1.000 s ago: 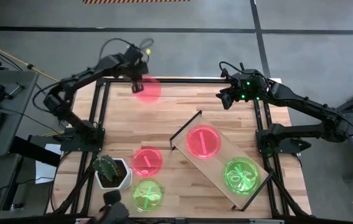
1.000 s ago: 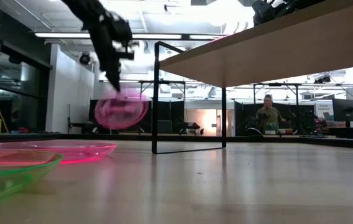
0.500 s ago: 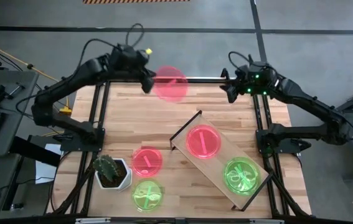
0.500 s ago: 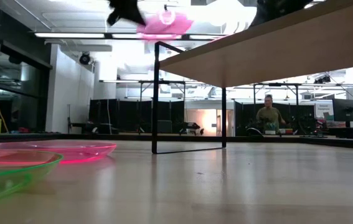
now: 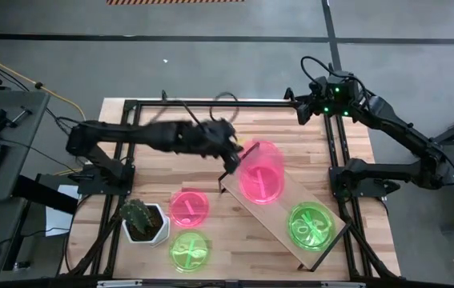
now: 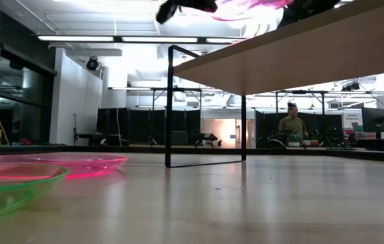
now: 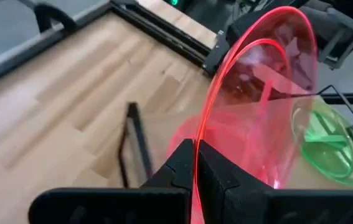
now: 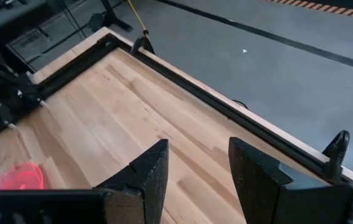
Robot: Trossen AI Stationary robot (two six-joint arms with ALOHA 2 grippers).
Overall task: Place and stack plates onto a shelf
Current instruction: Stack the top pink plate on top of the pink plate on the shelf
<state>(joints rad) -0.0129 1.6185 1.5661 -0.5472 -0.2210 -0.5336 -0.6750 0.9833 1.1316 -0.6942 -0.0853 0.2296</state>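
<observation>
My left gripper (image 5: 231,162) is shut on a neon pink plate (image 5: 262,154) and holds it over the shelf's (image 5: 284,210) far-left end. Below it, another pink plate (image 5: 260,186) lies flat on the shelf board. A green plate (image 5: 311,226) lies on the board's near-right end. On the table, a pink plate (image 5: 188,206) and a green plate (image 5: 188,250) lie flat. My right gripper (image 5: 301,110) waits open at the table's far right edge. My left gripper pinches the pink plate's rim (image 7: 196,146) between its two fingers, on the plate's left side. The fingers reach in from the table's left, slanting downward. The plate is lifted clear, above the shelf's own pink plate (image 7: 251,140).
A white pot with a cactus (image 5: 142,221) stands at the near left, beside the two plates on the table. The shelf's dark upright end panel (image 5: 238,162) is right under my left gripper. Bare wood (image 5: 170,136) lies to the far left.
My left gripper carried the pink plate from the table's far left edge, first up above shelf height, then right and toward the near edge. It is now over the shelf's far-left end, and the plate stayed in the hold. My right gripper drew back slightly toward the far edge.
</observation>
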